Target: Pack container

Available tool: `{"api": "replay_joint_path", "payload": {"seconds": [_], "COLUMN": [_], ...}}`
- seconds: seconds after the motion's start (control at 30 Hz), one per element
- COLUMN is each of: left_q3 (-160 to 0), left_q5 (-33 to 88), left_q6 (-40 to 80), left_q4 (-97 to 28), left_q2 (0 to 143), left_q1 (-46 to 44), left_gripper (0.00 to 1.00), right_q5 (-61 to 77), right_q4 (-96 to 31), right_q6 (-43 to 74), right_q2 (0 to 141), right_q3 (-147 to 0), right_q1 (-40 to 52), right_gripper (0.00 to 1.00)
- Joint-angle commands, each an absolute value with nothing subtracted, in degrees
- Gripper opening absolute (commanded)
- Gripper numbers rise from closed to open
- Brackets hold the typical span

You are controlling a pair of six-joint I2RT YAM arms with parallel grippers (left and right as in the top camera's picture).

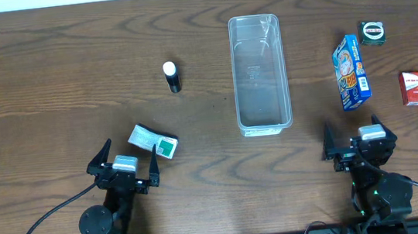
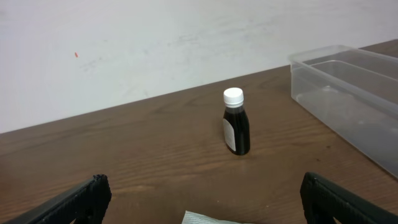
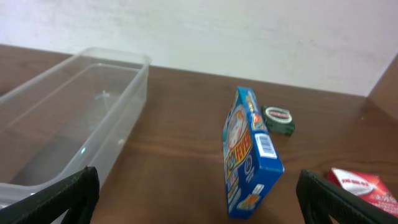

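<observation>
**Left gripper (image 1: pixel 129 150) and right gripper (image 1: pixel 353 129) both spread wide, nothing held**

Both are raised at the near edge of the wood table (image 1: pixel 35 88). The container (image 1: pixel 260 80) is upright mid-table, a bit right of centre, with its long side running away from the arms. A dark bottle (image 1: pixel 172 76) with a white cap stands left of it, well apart. A white-green box (image 1: pixel 154 141) lies just beside the left gripper's inner finger. A blue box (image 1: pixel 351 72) is near the container's right. A small square green box (image 1: pixel 372 32) is behind the blue box, and a red box (image 1: pixel 417 87) is furthest right.
</observation>
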State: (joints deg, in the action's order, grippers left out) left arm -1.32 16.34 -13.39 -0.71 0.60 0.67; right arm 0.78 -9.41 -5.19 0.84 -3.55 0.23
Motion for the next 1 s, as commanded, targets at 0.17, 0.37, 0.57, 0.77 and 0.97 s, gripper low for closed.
{"api": "replay_joint_path", "payload": {"seconds": [0.17, 0.37, 0.57, 0.77, 0.97], "left_q3": [-0.2, -0.2, -0.2, -0.2, -0.2], "left_q5": [16.9, 16.9, 16.9, 16.9, 16.9], "left_q6": [-13.7, -13.7, -13.7, -13.7, -13.7], "left_q4": [-2.5, -2.5, -2.5, -2.5, -2.5], "left_q2": [0.6, 0.6, 0.6, 0.6, 0.6], "left_q1": [1.0, 1.0, 1.0, 1.0, 1.0], "left_gripper": [0.98, 0.98, 0.98, 0.98, 0.98], "right_q5": [19.9, 28.9, 29.5, 20.8, 6.8], "right_q4": [-9.6, -1.0, 10.5, -1.5, -22.1], "right_q6": [7.9, 9.8, 7.3, -2.1, -4.4], "right_q2": [0.6, 0.6, 0.7, 8.3, 29.7], "right_q3": [-3.1, -3.2, -7.0, -20.3, -41.5], "right_q1": [0.0, 0.0, 0.0, -0.8, -4.6], "right_gripper": [0.99, 0.99, 0.99, 0.99, 0.99]}}
